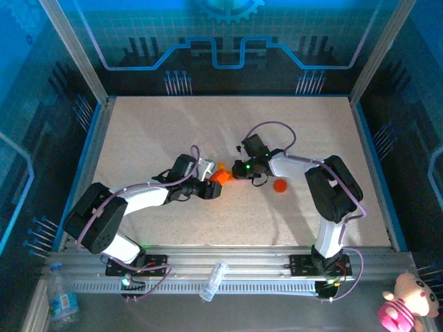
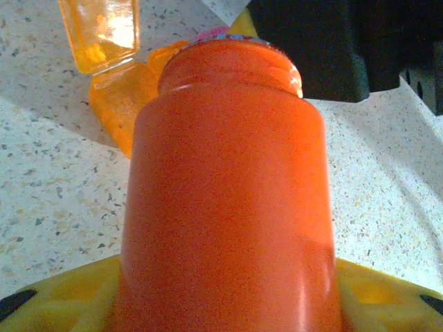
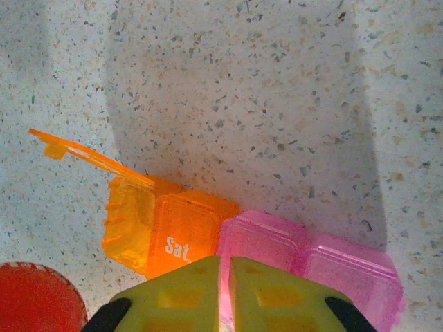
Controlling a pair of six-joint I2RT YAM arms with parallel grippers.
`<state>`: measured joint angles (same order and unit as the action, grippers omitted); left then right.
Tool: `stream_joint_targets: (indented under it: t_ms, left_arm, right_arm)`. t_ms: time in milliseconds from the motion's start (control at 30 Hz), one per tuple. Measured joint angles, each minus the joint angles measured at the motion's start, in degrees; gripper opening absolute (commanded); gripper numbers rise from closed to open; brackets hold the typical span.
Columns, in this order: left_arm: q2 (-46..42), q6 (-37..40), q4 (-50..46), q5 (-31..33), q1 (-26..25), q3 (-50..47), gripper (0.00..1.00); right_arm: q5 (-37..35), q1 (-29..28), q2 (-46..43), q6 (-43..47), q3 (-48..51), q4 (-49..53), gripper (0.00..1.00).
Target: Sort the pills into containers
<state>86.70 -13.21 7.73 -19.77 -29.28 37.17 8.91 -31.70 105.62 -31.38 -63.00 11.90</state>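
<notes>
The table (image 1: 152,124) carries a strip (image 3: 256,238) of four small joined boxes near its middle: two orange, then two pink. The two arms meet over this strip.

The left gripper (image 1: 212,180) reaches in from the strip's left. Its fingers are part-spread and clamped on the sides of an orange bottle (image 2: 228,194). The bottle has no cap on, and its mouth points at the strip and is close to the orange end.

The right gripper (image 3: 225,263) is directly above the strip, over the seam between the orange box marked "Sat" and the first pink box. Its fingers are slightly apart with nothing between them. Whether they touch the strip I cannot tell.

An orange cap (image 1: 279,185) lies on the table to the strip's right. The lid (image 3: 90,155) of the end orange box stands open, and the other three lids are down.
</notes>
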Motion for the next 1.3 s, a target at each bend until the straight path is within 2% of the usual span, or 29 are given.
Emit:
stream_joint_targets:
  t_ms: [533,867,1300]
  left_arm:
    - [0.9,0.0,-5.2,0.1,0.3,3.7,0.0]
    - [2.0,-0.2,-13.3,4.4,0.5,8.5,0.0]
    - [4.7,-0.2,-17.7,5.2,0.6,10.4,0.0]
  right_arm:
    - [0.2,0.0,0.0,0.0,0.0,-0.2,0.14]
    - [0.2,0.0,0.1,0.0,0.0,-0.3,0.14]
    - [0.2,0.0,0.2,-0.1,0.0,-0.6,0.14]
